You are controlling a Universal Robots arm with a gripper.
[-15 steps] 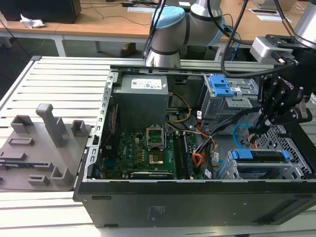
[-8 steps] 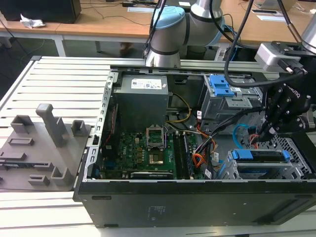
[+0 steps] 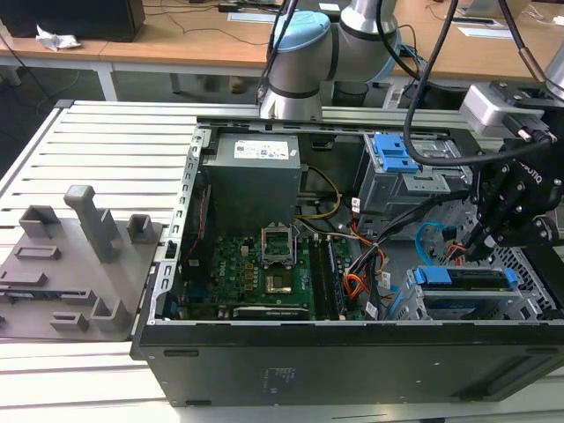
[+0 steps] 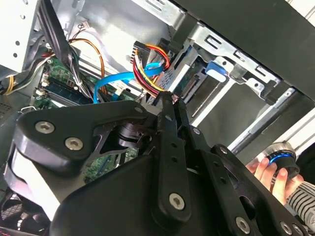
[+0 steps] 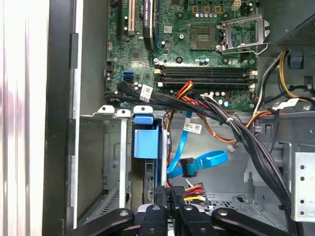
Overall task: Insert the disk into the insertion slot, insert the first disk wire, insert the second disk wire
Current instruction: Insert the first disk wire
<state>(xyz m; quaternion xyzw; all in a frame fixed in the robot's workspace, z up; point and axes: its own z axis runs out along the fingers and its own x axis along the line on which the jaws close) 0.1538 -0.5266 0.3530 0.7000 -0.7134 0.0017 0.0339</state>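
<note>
We found the gripper (image 3: 477, 249) at the lower right of the exterior view, down inside the open computer case. In both wrist views its fingers (image 4: 166, 105) were drawn together with almost no gap. We could not tell whether anything thin was pinched between them. Just beside the tips lay a bundle of red, yellow and black wires (image 5: 193, 189).

The disk (image 3: 463, 278) sat beside the gripper at the lower right of the exterior view. Its blue carrier lay inside the insertion slot (image 3: 535, 284), so we judged the first step done. A blue cable (image 5: 202, 161) curled loose in the open space near the disk. Its dark plug hung free, so we judged at least one wire not yet in. The taller cage with a blue clip (image 3: 392, 154) stood in the upper right of that view, and the motherboard (image 3: 256, 273) lay in the lower middle.

The gripper's own body hid the back edge of the disk, so we could not see any socket there or whether the coloured bundle was seated. A person's hand (image 4: 266, 172) showed in the second wrist view, outside the case.
</note>
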